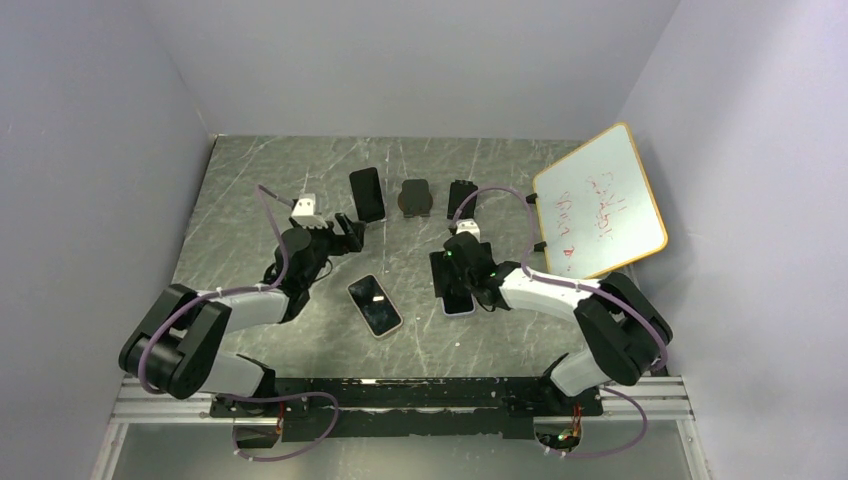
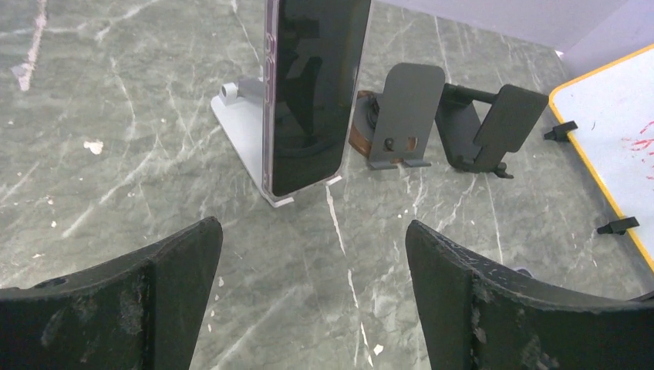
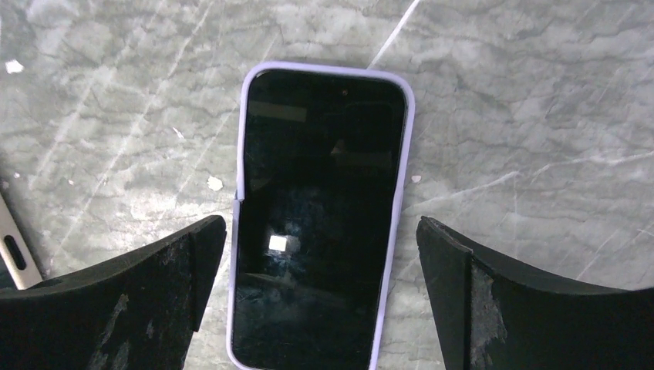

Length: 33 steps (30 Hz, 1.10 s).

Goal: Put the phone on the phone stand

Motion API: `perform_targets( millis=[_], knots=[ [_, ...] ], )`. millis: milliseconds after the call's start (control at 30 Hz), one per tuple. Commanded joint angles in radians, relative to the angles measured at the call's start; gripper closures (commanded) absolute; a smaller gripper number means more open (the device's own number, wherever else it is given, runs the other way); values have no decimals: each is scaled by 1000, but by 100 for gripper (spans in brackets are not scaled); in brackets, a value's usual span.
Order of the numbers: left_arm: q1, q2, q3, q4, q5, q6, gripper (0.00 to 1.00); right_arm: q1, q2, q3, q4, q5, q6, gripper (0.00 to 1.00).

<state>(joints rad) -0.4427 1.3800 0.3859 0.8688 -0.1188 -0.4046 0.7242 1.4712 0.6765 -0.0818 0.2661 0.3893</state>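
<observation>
Right wrist view: my right pincer (image 3: 320, 231) is spread wide and grasps nothing. Its two dark, scuffed fingers (image 3: 131, 301) stand either side of the lilac-cased phone (image 3: 324, 146). That phone lies flat on the marble table (image 3: 540, 92), its dark screen facing up with a small bright reflection on the glass. A strip of table shows between it and each finger. At the far left edge of this view there is a pale sliver with a slot in it; I cannot tell what it is.

From the top external camera, the same phone lies right of centre beneath my right pincer. A second phone (image 1: 375, 305) lies flat just to its left, turned at an angle, between my two arms. My left pincer (image 1: 347, 232) hangs further back on the left, near the row of stands.

Through the left wrist camera, that pincer is likewise released, its fingers apart with bare table between them. Ahead of it a third phone (image 2: 312, 85) leans nearly upright on a white stand (image 2: 235, 123). Just right of that stands a grey phone stand (image 2: 406, 108), and beside it a darker stand (image 2: 501, 116). A whiteboard (image 2: 617, 131) with a yellow frame and red scribbles sits at the right edge.
</observation>
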Motion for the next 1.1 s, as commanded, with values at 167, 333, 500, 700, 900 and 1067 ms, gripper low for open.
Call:
perform_targets(
  millis=[167, 333, 500, 700, 900, 1067],
  knots=[
    [-23, 53, 51, 13, 47, -12, 8, 31, 48, -17, -48, 6, 46, 0],
    [-30, 64, 55, 3, 49, -11, 8, 39, 38, -48, -58, 6, 81, 0],
    [-43, 83, 62, 3, 55, -18, 8, 52, 32, -65, -68, 11, 106, 16],
    [-65, 119, 84, -6, 71, -26, 8, 57, 33, -81, -59, 6, 119, 27],
    [-95, 152, 103, -20, 91, -49, 8, 58, 30, -86, -32, -26, 123, 29],
    [-152, 231, 132, 8, 110, -95, 10, 59, 12, -118, 54, -95, 117, 30]
  ],
)
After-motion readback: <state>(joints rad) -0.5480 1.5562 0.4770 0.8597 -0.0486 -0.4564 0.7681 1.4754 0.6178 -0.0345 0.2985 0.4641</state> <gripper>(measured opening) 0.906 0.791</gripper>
